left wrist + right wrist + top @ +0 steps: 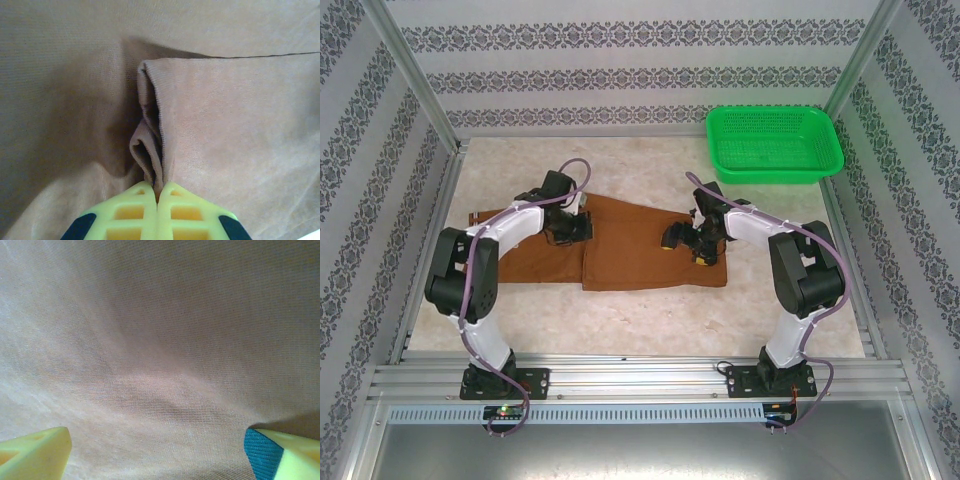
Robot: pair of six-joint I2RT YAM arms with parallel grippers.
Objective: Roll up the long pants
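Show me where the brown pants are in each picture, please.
Top external: the long pants lie spread across the table.
Left wrist: their raised fold at centre, pinched by the shut left gripper.
Right wrist: smooth cloth beneath the open right gripper.
Shared landmark: yellow fingers on brown cloth.

- long pants (630, 255): rust-brown woven cloth, matt, with a fine ribbed weave seen close up.
- left gripper (158, 200): fingers (131, 214) of pale yellow-green moulded plastic, smooth with a soft sheen.
- right gripper (157, 442): the same plastic, plus a teal pad (261, 452) with a finely grained face.
- arms (510, 225): white and black plastic shells, glossy.
- basket (775, 172): bright green plastic, perforated, slightly shiny.
- table (650, 320): pale mottled top, matt.
- frame rails (640, 378): bare brushed metal.
- walls (620, 60): patterned covering, matt.
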